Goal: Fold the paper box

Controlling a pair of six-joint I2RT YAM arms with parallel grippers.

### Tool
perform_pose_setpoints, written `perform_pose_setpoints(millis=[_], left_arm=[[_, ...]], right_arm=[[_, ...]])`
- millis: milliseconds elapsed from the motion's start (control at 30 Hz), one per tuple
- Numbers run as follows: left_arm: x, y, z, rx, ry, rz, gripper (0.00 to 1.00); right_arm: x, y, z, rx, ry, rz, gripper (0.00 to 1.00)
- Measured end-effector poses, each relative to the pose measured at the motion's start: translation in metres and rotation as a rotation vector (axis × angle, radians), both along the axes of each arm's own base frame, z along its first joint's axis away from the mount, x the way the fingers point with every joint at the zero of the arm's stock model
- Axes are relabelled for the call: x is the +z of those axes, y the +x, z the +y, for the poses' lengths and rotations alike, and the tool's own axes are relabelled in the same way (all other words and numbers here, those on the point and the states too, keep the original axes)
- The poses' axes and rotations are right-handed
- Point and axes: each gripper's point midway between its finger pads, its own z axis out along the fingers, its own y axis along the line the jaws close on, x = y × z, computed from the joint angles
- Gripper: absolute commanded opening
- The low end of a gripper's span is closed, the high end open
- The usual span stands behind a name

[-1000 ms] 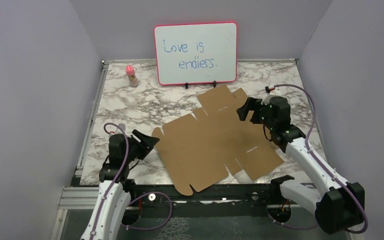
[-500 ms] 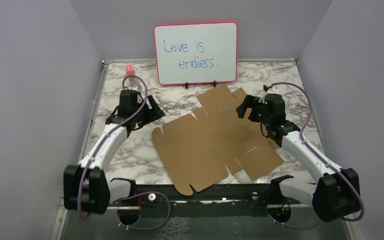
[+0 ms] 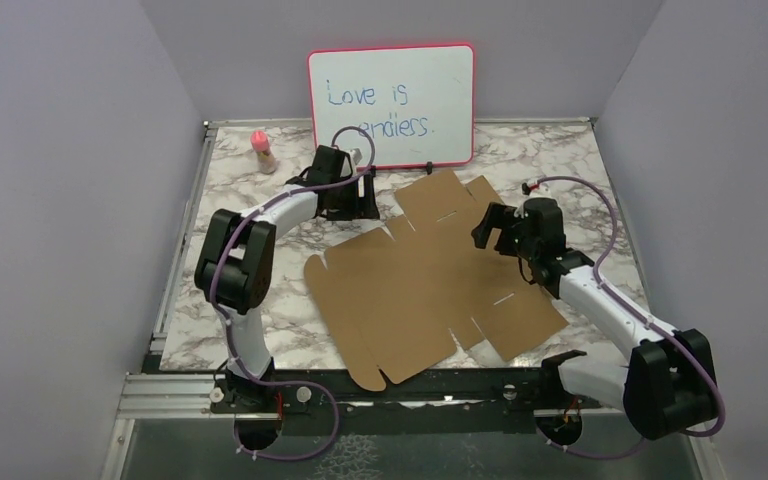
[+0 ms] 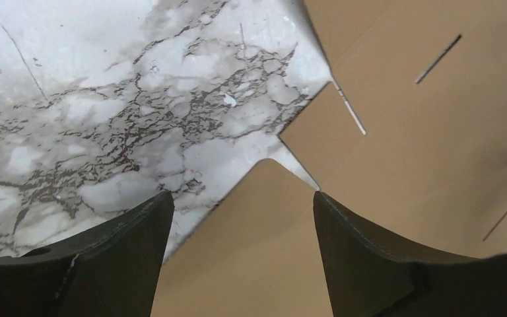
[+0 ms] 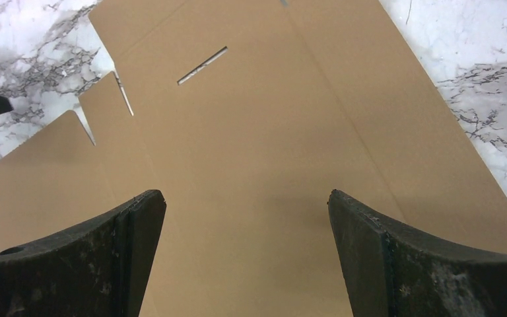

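The paper box (image 3: 430, 280) is a flat die-cut brown cardboard sheet with flaps and slots, lying on the marble table. My left gripper (image 3: 372, 197) is stretched to the far side, just left of the sheet's upper flap, open and empty; its wrist view shows the cardboard (image 4: 396, 132) and a flap corner between its fingers (image 4: 132, 257). My right gripper (image 3: 488, 222) is open and empty above the sheet's right part; its wrist view shows only cardboard (image 5: 257, 152) between its fingers (image 5: 370, 257).
A red-framed whiteboard (image 3: 392, 105) reading "Love is endless." stands at the back. A small pink-capped bottle (image 3: 263, 150) stands at the back left. Marble tabletop (image 3: 250, 215) shows to the sheet's left. Grey walls enclose the table.
My left arm has swung from the near left edge far forward and right, to the sheet's upper-left flap. My right gripper has shifted only slightly over the sheet. The sheet has not moved.
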Motion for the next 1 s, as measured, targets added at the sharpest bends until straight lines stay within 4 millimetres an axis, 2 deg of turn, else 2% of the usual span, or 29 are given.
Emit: perform_pose_setpoints(millis=[100, 200, 333, 467, 833, 1000], left_arm=[[-0.020, 0.002, -0.003, -0.022, 0.015, 0.033, 0.79], [-0.037, -0.010, 0.001, -0.026, 0.031, 0.080, 0.79], [-0.037, -0.023, 0.004, -0.028, 0.019, 0.074, 0.79], [-0.039, -0.049, 0.012, -0.023, 0.011, 0.082, 0.79], [-0.040, -0.136, 0.037, 0.057, -0.059, 0.130, 0.79], [-0.038, -0.171, 0.043, 0.108, -0.125, 0.153, 0.81]], right_arm=[[-0.006, 0.001, 0.000, 0.000, -0.003, 0.015, 1.00], [-0.017, 0.000, 0.002, 0.008, -0.003, 0.050, 1.00], [-0.037, -0.003, 0.007, 0.028, 0.003, 0.117, 1.00], [-0.051, -0.004, 0.013, 0.048, 0.016, 0.159, 1.00], [-0.078, -0.004, 0.033, 0.123, 0.061, 0.221, 1.00], [-0.075, 0.003, 0.046, 0.164, 0.078, 0.211, 1.00]])
